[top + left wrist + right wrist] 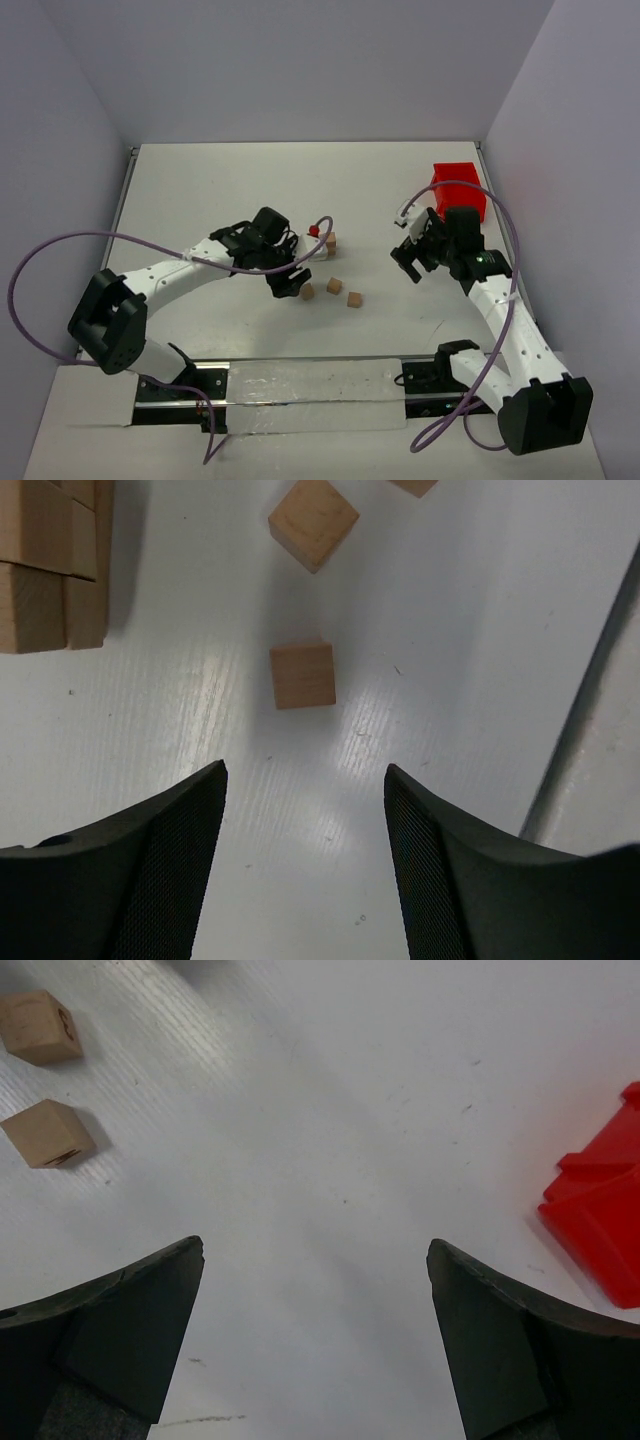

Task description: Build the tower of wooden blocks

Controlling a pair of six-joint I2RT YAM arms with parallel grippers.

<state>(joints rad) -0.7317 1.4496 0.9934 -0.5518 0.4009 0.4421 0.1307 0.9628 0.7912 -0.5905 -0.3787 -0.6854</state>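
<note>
While the white table [220,190] takes up the whole floor of a booth with pale grey walls [300,70], the two arms reach over it from its near edge. The left arm [170,275] lies low and stretched toward the middle, and the right arm [505,310] rises from its base and bends forward at the wrist. A red bin [460,190] stands just behind and to the outer side of the right gripper [408,265]. In the right wrist view only a corner of it shows, to the right of the jaws, and I cannot tell what is inside it. The right gripper hangs above bare table with its jaws spread wide and nothing between them. The left gripper [283,290] is also wide open and holds nothing, with its fingers pointing down at the table. The tower [322,245] stands ahead and to the left of the left jaws, apart from them. Three loose wood blocks [333,286] lie on the table between the two grippers. The nearest cube [303,675] rests flat just ahead of the left jaws, in line with the gap between them and not touched. The other two lie further ahead of these jaws, and far ahead and left of the right jaws.
</note>
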